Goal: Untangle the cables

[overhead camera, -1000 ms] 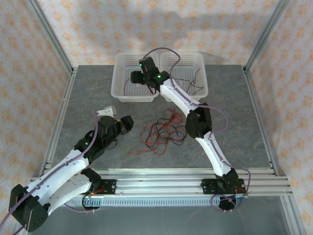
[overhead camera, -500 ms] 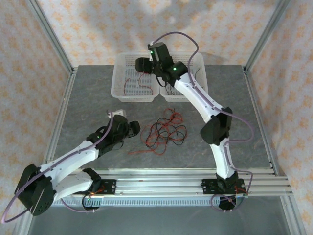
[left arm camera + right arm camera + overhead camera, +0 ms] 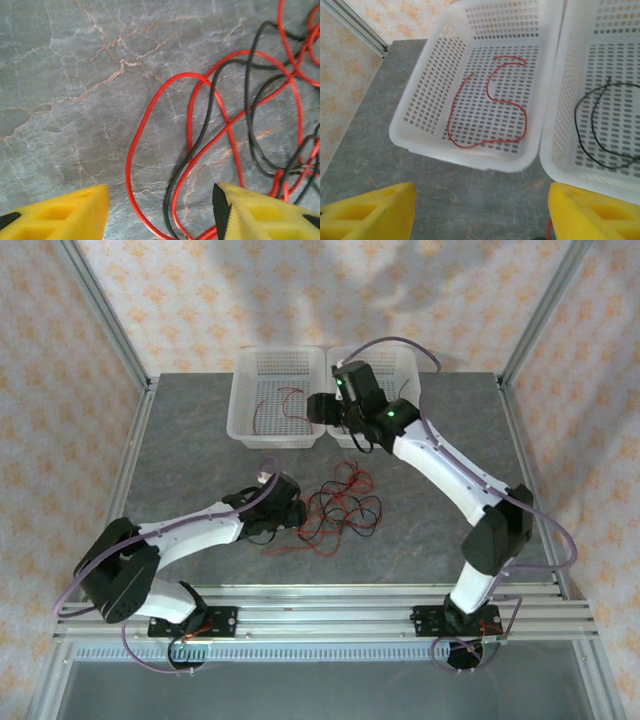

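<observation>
In the overhead view, the cables are being seen heaped near the middle of the desk, somewhat toward its near edge. The heap's long axis is running from near left to far right, and a red tail is pointing toward the near-left corner. The left gripper is being held at the heap's left side, and the right gripper is being held by the near rims of the left basket and the right basket at the far edge. In the left wrist view, the left gripper is being held spread with nothing pinched, while a red loop and a black strand are lying on the desk between its fingers, both stretching away from them. If the jaws are being closed here, both colours are judged likely to be caught together, so the knot could be dragged whole or pulled tighter, and so thin a wire could slip from the pads. In the right wrist view, the right gripper is being held wide and empty. A red cable is lying in an S on the left basket's floor, its length winding from the left side along the near side and back up the right, and a black cable is lying curled in the right basket
</observation>
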Controlling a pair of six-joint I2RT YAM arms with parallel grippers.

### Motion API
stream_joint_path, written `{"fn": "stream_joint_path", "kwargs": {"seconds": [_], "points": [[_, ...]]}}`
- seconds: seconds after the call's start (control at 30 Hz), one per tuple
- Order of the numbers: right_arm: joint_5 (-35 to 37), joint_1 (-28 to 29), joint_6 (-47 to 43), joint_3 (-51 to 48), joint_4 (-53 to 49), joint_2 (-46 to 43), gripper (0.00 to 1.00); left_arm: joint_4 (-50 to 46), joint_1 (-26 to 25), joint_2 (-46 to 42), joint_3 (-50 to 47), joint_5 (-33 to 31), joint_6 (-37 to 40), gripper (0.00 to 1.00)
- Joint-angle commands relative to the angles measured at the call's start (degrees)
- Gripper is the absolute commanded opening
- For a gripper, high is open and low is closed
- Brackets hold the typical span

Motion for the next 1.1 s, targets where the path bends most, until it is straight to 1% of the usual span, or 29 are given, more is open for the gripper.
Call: {"fn": "stream_joint_path", "kwargs": {"seconds": [0.0, 0.13, 0.23, 0.3, 0.37, 0.43, 0.5, 0.57, 0.6, 0.63, 0.8, 0.93, 1.07], "points": [[2.6, 0.3, 1.2, -4.7, 3.9, -5.2, 0.70, -3.7, -0.6, 2.8, 2.5, -1.8, 0.6, 0.56], [2.9, 0.3, 2.4, -11.4, 5.7, -9.6, 0.70, -4.7, -1.1, 6.1, 4.4, -3.1, 0.8, 0.54], [2.4, 0.3, 3.7, -16.6, 7.3, -12.7, 0.70, -4.1, -1.4, 8.7, 5.1, -3.3, 0.9, 0.49], [1.8, 0.3, 4.8, -20.0, 8.2, -14.9, 0.69, -3.3, -1.7, 10.1, 5.3, -4.2, 0.7, 0.42], [0.9, 0.3, 5.9, -23.4, 9.2, -16.7, 0.69, -2.7, -2.1, 10.8, 5.5, -6.2, 0.0, 0.37], [0.0, 0.3, 7.4, -27.2, 10.4, -19.0, 0.69, -2.3, -2.3, 11.1, 5.6, -8.1, -0.8, 0.30], [-1.2, 0.3, 9.2, -31.4, 11.9, -21.2, 0.69, -2.3, -2.4, 10.8, 5.9, -10.2, -1.5, 0.20], [-2.6, 0.4, 11.3, -35.7, 13.6, -23.4, 0.68, -2.3, -2.5, 9.7, 6.2, -12.0, -2.0, 0.07], [-3.2, 0.3, 12.2, -37.6, 14.4, -24.5, 0.68, -2.5, -2.5, 9.2, 6.5, -12.8, -2.2, 0.02], [-4.0, 0.3, 13.3, -39.7, 15.4, -25.5, 0.67, -2.7, -2.6, 8.5, 6.9, -13.8, -2.2, 0.00], [-8.2, 0.4, 18.8, -48.9, 21.5, -29.0, 0.66, -5.8, -3.7, 4.2, 10.4, -19.0, -1.6, 0.00], [-13.4, 0.8, 24.0, -55.0, 30.0, -29.0, 0.66, -9.1, -5.2, 0.8, 15.1, -21.9, -0.2, 0.00], [-16.3, 1.9, 28.6, -58.6, 38.9, -27.0, 0.66, -12.1, -6.5, -0.8, 19.8, -23.5, 1.5, 0.00]]}}
